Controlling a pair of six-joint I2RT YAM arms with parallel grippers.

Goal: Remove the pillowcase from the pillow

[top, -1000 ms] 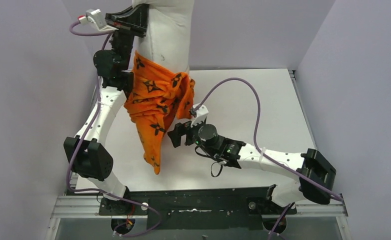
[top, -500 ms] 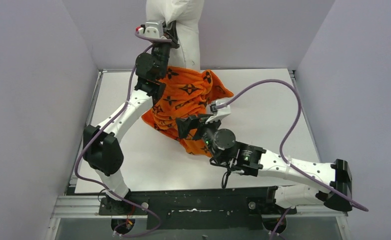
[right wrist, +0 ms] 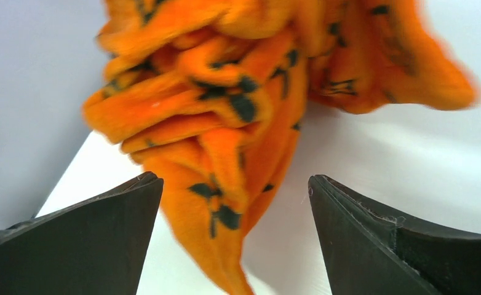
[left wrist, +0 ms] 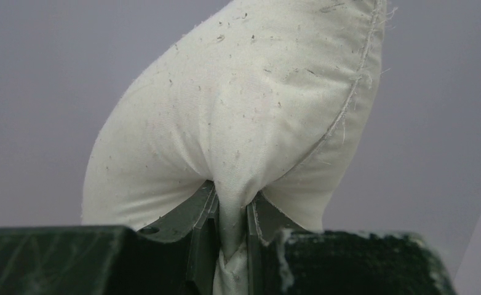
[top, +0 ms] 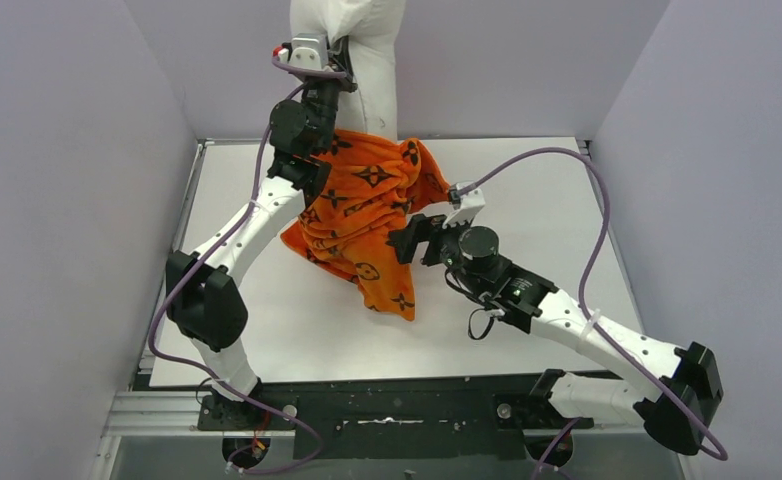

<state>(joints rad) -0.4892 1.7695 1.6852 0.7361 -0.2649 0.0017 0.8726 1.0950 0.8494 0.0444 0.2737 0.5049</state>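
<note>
The white pillow (top: 372, 50) is held upright at the back of the table, its top out of view. My left gripper (top: 339, 60) is shut on a pinched fold of the pillow (left wrist: 244, 123). The orange pillowcase (top: 367, 215) with black motifs is bunched around the pillow's lower end and hangs above the table. My right gripper (top: 414, 238) is open at the pillowcase's right edge, touching or just off it. In the right wrist view the pillowcase (right wrist: 238, 110) hangs ahead between the spread fingers, ungripped.
The white table (top: 527, 200) is walled by grey panels on the left, back and right. The purple cable (top: 557, 160) of the right arm arcs over the table's right half. The black mounting rail (top: 397, 400) runs along the near edge.
My right gripper has let go of the pillowcase and moved right and back. The pillowcase's lower end now droops loose toward the table front. The left arm holds nearly still.
</note>
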